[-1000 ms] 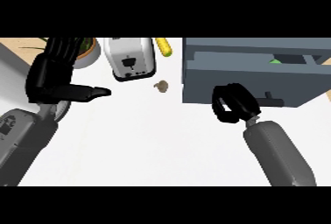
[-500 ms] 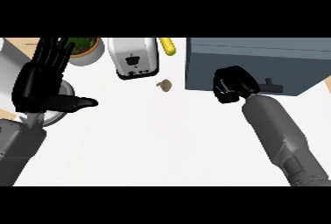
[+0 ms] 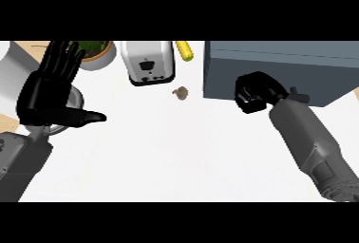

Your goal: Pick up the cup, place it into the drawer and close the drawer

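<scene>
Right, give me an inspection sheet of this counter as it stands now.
Surface: white counter, with things along its far edge.
Job's things: grey drawer unit, no opening showing, looks closed; its handle sits beside the right hand; cup: nothing seen.
Clutter: white toaster; yellow item beside it; small brown lump; potted plant.
Hands: left hand open, fingers up, resting at the view's left; right hand curled against the drawer front, holding nothing visible.
Cables: nothing seen.
Surroundings: wooden floor beyond the counter.
</scene>
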Motion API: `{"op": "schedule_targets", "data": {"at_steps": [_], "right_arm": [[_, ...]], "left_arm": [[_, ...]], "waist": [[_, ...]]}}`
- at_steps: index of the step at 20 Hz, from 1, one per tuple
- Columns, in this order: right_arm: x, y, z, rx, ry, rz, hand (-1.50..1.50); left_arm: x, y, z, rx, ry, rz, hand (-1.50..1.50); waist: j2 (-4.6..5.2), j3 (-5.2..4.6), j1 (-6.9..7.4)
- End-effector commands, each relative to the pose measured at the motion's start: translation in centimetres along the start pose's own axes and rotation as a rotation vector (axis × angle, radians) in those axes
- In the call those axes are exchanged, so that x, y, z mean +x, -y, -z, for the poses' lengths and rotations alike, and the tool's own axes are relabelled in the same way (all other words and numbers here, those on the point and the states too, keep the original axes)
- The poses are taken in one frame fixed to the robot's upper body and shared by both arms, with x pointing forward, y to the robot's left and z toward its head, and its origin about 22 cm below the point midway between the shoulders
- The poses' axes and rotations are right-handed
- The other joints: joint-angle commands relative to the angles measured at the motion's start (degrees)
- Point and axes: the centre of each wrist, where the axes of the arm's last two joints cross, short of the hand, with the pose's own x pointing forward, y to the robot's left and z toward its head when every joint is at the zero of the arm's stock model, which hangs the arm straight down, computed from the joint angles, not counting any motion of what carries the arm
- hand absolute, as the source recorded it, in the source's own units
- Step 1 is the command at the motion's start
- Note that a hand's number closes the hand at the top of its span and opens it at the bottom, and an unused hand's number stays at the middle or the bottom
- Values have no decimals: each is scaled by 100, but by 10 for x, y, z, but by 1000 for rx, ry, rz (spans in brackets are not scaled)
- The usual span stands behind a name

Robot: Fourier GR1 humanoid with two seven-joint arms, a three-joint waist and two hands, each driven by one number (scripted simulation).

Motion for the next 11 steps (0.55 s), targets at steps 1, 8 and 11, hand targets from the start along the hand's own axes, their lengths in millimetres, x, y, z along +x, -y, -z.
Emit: {"op": "schedule_targets", "data": {"at_steps": [1, 8, 11], "right_arm": [[-15, 44, -5, -93, -165, 25, 150], [-19, 51, -9, -187, -132, 61, 150], [-23, 49, -13, -171, -130, 59, 150]], "left_arm": [[3, -1, 4, -15, 4, -16, -150], [-11, 7, -5, -40, -15, -46, -150], [-13, 3, -6, -35, -12, -30, -150]], "waist": [[243, 62, 136], [281, 65, 220], [268, 62, 201]]}}
